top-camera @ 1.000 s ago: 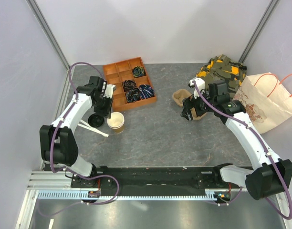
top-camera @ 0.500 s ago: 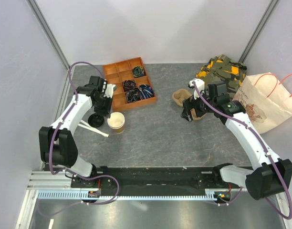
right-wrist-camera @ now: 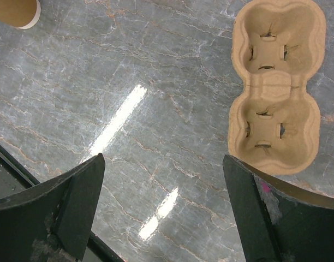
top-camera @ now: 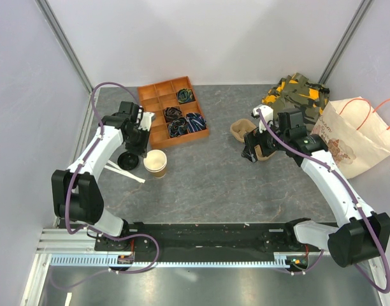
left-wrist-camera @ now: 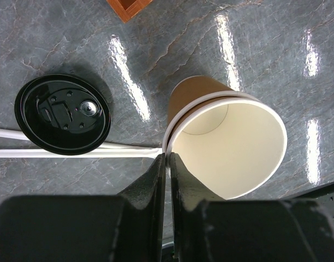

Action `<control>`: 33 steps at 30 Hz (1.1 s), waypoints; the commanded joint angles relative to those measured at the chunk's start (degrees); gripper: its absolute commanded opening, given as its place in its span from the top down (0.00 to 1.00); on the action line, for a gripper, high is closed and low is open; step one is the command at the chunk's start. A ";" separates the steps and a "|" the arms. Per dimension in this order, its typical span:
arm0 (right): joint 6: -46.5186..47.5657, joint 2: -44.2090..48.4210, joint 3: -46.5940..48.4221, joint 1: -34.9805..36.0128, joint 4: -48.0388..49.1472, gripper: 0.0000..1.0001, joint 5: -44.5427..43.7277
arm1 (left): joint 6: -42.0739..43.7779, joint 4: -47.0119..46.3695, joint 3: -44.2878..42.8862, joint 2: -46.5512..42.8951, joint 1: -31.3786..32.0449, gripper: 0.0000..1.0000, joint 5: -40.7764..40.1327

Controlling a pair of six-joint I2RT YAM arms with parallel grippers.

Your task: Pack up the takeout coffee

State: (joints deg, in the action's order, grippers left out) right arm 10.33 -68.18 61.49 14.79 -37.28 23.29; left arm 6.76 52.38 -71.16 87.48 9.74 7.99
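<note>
The cup (left-wrist-camera: 227, 147) stands upright and lidless on the left of the grey table (top-camera: 227, 185), cream inside showing, just near of the orange divided tray (top-camera: 173, 111). Far right, a paper bag (top-camera: 357, 137) leans beside a camouflage cloth (top-camera: 296, 92). The pulp carrier (right-wrist-camera: 276, 87) lies well apart from the cup, its pockets unfilled. The right gripper (right-wrist-camera: 164, 207) hangs wide open just beside it, holding nothing. The left gripper (left-wrist-camera: 167, 164) is pinched together with only a slit between its fingers, tips at the cup's rim; whether they touch it, I can't tell. Left of the cup the black lid (left-wrist-camera: 62, 114) lies on white sticks (left-wrist-camera: 129, 151).
</note>
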 commanded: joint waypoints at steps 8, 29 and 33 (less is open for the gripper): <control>0.75 1.21 -0.50 0.16 1.24 0.02 0.79 | 0.71 -0.35 -1.00 0.58 0.28 0.87 1.41; 0.75 1.47 -0.59 0.24 1.24 0.02 0.70 | 0.44 -0.26 -1.09 1.12 0.37 0.93 1.77; 0.57 1.30 -0.41 0.16 1.15 0.02 0.88 | 0.44 1.32 -2.58 -0.55 0.28 0.98 2.03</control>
State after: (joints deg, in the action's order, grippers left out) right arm 10.37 -68.12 61.19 14.79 -37.28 23.29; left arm 6.79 52.56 -71.20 88.79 9.78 8.71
